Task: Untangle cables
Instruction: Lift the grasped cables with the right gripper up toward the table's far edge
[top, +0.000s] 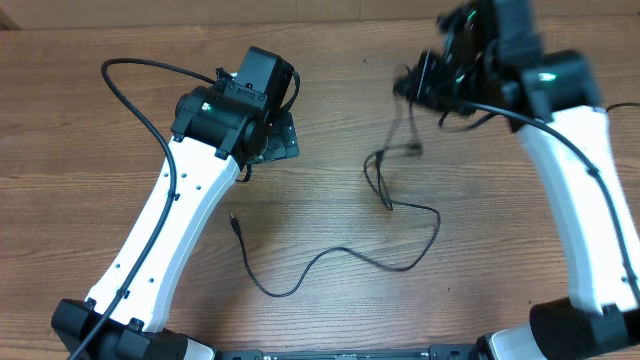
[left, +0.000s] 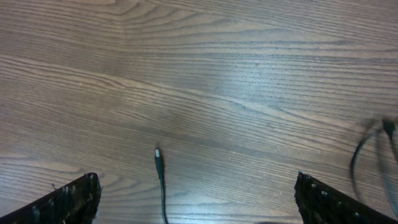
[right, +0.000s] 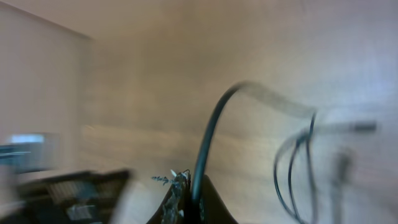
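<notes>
Two white robot arms, the left arm (top: 170, 230) and the right arm (top: 580, 190), reach from the near edge over a wood-grain surface (top: 330, 60), each with one set of fingers. Between them the thin black cables (top: 340, 252) lie on the surface. A long wavy run starts at a near plug (top: 232, 218) beside the left arm, snakes right, then climbs to a small bundle of loops (top: 378, 175). A second plug (top: 415, 150) shows just past the bundle. How many separate cords there are cannot be told.

Farther back, the left fingers (left: 68, 202) stand wide apart and hold nothing. Only the left wrist view shows this, with one cord end (left: 158, 157) lying between the tips and touching neither.

At the far right, the right fingers (right: 186, 200) are pinched shut on a strand of the cables. The blurred right wrist view alone shows the strand rising from between them and arching over; from overhead the grip is a blur.
</notes>
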